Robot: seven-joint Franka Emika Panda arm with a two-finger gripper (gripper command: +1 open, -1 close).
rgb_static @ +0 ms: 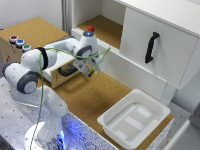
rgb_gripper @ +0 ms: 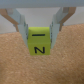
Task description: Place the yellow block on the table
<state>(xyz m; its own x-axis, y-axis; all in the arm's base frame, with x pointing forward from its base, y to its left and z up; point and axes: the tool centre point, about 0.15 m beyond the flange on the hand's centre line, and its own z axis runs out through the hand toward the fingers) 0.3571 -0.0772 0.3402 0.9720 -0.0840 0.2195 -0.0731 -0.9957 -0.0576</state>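
In the wrist view my gripper (rgb_gripper: pixel 40 45) is shut on the yellow block (rgb_gripper: pixel 39 36), a small cube with black marks on its faces, held between both fingers (rgb_gripper: pixel 22 27). Speckled cork fills the view under it; the block is held well clear of it. In the exterior view the gripper (rgb_static: pixel 90 70) hangs well above the cork table (rgb_static: pixel 102 97), in front of the open drawer (rgb_static: pixel 59 62). The block itself is too small to make out there.
A small red block (rgb_static: pixel 91 28) sits on the cork shelf behind the arm. A white plastic bin (rgb_static: pixel 134 120) stands on the table at the exterior view's right. A cork-topped box with coloured buttons (rgb_static: pixel 19 42) is at the left. A white cabinet door with a black handle (rgb_static: pixel 151 47) is at the back right.
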